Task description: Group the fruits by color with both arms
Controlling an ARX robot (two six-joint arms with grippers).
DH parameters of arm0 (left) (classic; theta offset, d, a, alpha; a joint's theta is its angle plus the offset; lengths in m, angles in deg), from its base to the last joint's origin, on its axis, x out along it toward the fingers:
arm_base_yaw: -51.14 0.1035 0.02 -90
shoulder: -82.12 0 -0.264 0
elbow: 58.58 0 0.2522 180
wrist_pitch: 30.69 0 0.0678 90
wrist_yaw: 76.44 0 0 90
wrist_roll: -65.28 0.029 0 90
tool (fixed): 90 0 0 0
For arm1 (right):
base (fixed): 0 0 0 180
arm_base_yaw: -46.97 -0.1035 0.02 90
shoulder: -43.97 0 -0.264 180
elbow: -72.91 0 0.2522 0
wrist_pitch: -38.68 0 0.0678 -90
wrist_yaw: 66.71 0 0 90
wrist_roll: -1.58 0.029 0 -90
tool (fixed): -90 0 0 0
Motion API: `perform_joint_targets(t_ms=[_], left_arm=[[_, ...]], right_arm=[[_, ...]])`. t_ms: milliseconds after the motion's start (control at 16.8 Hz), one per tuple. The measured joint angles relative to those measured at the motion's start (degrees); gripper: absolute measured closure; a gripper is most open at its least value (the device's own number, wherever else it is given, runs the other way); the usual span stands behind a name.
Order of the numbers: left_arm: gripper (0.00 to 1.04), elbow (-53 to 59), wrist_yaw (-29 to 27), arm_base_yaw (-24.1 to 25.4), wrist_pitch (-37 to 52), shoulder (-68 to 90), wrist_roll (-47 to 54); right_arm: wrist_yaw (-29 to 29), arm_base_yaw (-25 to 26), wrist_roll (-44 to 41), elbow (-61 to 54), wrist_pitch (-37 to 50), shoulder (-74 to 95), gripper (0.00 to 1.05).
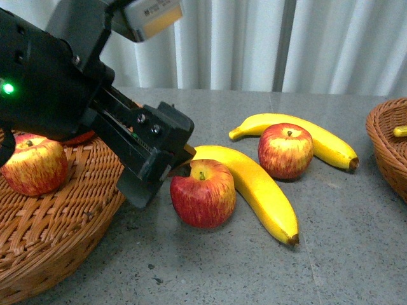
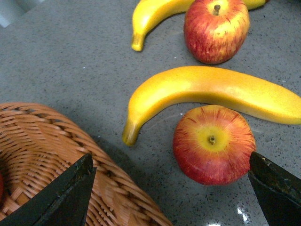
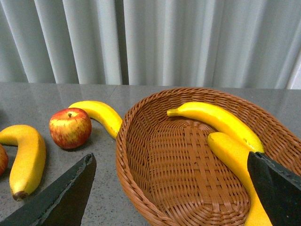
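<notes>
Apple, near one (image 1: 203,194): sits stem-up on the desk (image 1: 356,254), just beside the rim of the left basket (image 1: 57,235), toward the front edge. The near banana (image 1: 257,184) curves round its far side, touching or almost so; the view is too tight to tell which.

Key relation: the apple lies within the span of the left jaws but off-centre, and mostly beyond the fingertips. In the left wrist view one finger (image 2: 275,188) is at the apple's flank. The other finger (image 2: 61,197) hangs over the basket rim, apart from the fruit. The fruit is round, so there is no long axis to align with. The banana behind it limits the room.

Left arm (image 1: 57,82): reaches out from above the left basket, slanting down to the desk. Jaws spread wide, empty, at about stem height. Judgement: advance and centre on the apple before closing.

Right jaws: spread wide, empty, over the right basket (image 3: 141,160) at the desk's right edge, which holds two bananas (image 3: 221,120). They are well apart from the apple, so the left arm is nearer.
</notes>
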Motion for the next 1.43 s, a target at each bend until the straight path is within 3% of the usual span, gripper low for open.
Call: perform_joint_targets(t_ms=[596, 834, 1012, 1072, 1429], left_arm=[[0.07, -3.0, 6.8, -0.7, 3.2, 10.0, 6.1], [0.07, -3.9, 7.9, -3.1, 3.8, 14.4, 7.0], [0.34, -4.0, 7.7, -3.6, 3.8, 14.4, 7.0], [0.37, -4.4, 7.7, -3.7, 3.3, 14.4, 6.9], [0.41, -6.9, 4.6, -4.3, 3.0, 10.8, 5.7]], right_arm=[[0.0, 0.0, 0.0, 0.0, 0.0, 0.0, 0.07], [0.0, 0.0, 0.0, 0.0, 0.0, 0.0, 0.07], [0.0, 0.0, 0.0, 0.0, 0.0, 0.0, 0.07], [0.0, 0.0, 0.0, 0.0, 0.0, 0.0, 0.07], [0.0, 0.0, 0.0, 0.0, 0.0, 0.0, 0.07]])
